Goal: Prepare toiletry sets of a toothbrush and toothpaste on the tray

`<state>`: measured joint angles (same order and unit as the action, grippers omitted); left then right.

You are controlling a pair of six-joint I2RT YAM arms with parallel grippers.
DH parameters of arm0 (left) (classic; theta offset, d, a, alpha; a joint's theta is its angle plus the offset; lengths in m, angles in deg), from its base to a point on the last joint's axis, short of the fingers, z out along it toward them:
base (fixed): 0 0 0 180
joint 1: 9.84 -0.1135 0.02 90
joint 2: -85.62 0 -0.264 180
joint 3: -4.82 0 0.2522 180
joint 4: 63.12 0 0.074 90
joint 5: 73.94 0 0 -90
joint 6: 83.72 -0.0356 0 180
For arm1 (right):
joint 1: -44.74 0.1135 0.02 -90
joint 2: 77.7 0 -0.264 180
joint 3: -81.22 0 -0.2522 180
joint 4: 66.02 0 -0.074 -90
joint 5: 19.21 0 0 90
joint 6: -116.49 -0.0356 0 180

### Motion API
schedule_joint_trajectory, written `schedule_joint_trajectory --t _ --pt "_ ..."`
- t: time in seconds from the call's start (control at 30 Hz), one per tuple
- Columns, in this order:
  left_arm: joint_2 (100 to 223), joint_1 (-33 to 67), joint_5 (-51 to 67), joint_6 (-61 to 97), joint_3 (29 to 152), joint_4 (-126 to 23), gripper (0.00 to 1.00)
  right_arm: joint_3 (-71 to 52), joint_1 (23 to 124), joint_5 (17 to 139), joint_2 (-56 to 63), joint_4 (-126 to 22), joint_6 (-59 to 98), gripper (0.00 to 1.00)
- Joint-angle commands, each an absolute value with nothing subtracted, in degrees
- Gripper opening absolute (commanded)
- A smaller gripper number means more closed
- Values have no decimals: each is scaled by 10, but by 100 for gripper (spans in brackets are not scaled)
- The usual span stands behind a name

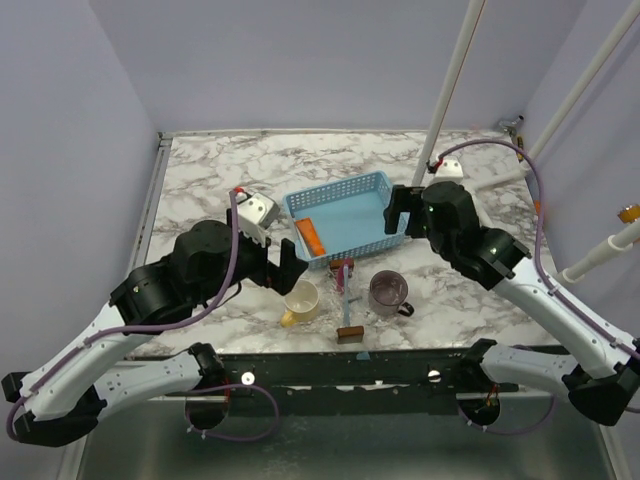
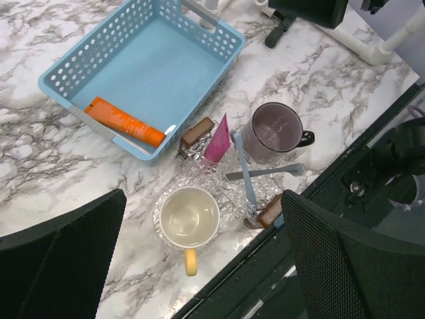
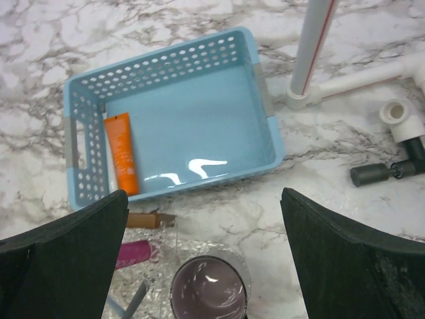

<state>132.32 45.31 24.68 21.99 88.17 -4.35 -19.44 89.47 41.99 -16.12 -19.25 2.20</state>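
A marble table (image 1: 200,180) seen from above, with two black and white robot arms reaching in from the near edge. The left arm rises from the lower left, bends at the elbow and extends toward the centre. The left gripper (image 1: 280,267) is held above the table near the front left corner of the tray (image 1: 340,187), close to a yellow mug (image 1: 301,300). Its wrist camera looks down past two fingers set wide apart, with nothing between them. The right arm stretches diagonally from the lower right. The right gripper (image 1: 402,214) hangs just at the right short side of the tray, with its jaws also spread wide and empty. The tray is a light blue perforated basket sitting at an angle in the middle of the table. An orange toothpaste (image 1: 311,237) tube lies flat inside it, along the left short wall, and the rest of the tray floor is bare. Outside the tray, on the table just in front of it, a pink toothpaste (image 2: 217,139) tube stands upright in a clear holder between the yellow mug and a purple-grey mug (image 2: 273,131). Beside the pink tube lies the toothbrush (image 2: 244,169), thin with a light blue handle, and a second, greyer brush (image 2: 265,173) crosses it. A small brown block (image 2: 197,131) touches the tray's outer wall, and another brown block (image 2: 269,211) rests near the table's front edge.
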Motion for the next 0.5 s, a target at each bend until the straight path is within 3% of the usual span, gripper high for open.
schedule_joint_trajectory --t 0.0,0.23,0.47 --pt "1309 429 289 198 852 -58 99 -215 822 501 -164 -241 55 100" --pt "1289 259 187 178 795 -108 99 -245 701 544 -171 -250 52 100" --pt "1267 189 224 165 779 -123 99 -294 598 588 -201 -255 52 100"
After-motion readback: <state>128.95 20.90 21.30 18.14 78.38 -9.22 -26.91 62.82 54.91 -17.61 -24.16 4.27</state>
